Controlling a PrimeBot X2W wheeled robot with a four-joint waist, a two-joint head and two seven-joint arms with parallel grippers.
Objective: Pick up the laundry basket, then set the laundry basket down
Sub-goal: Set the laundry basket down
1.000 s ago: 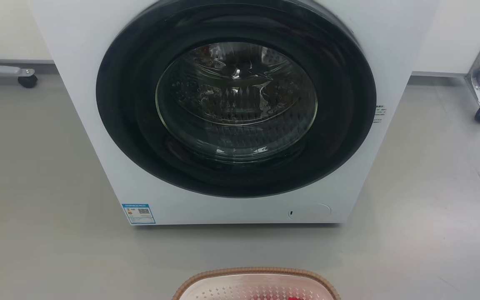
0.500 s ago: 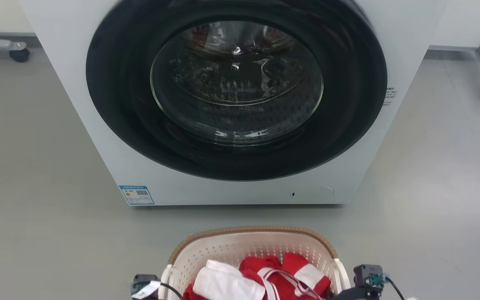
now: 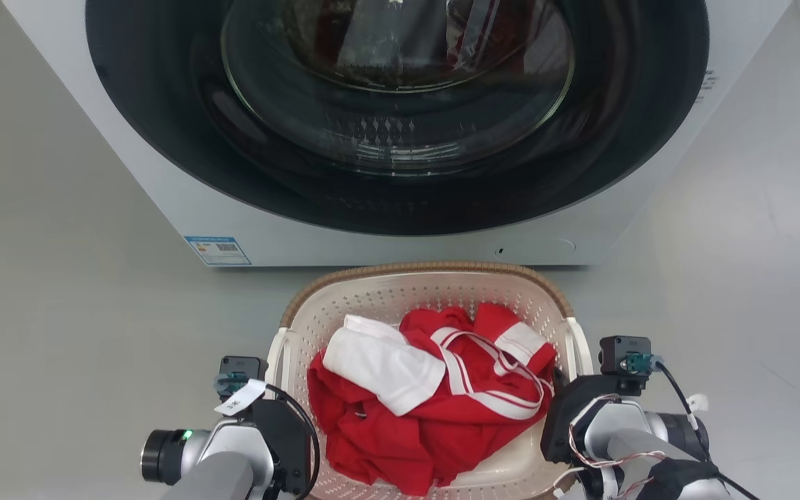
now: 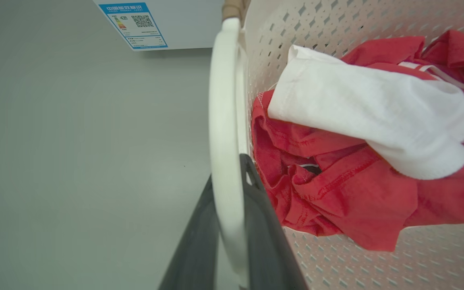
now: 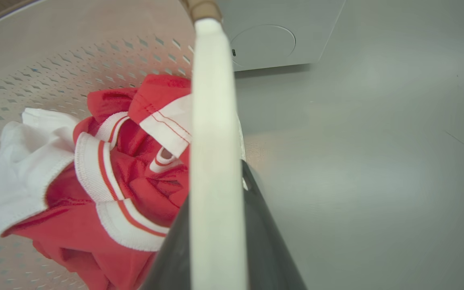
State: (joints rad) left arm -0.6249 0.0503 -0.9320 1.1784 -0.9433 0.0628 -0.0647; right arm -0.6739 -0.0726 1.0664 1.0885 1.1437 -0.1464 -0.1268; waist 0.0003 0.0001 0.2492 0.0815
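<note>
Head view pitched down since earlier frames; laundry basket framed lower centre, handles clenched by left end effector, right end effector; set-down judged imminent.

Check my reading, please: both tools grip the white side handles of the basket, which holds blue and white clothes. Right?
Only the colour is wrong: the clothes are red and white, as the head view shows. The left tool and right tool do grip the side handles of the laundry basket.

Left gripper and right gripper (arms low, forward) have fingers pinched on the laundry basket
</note>
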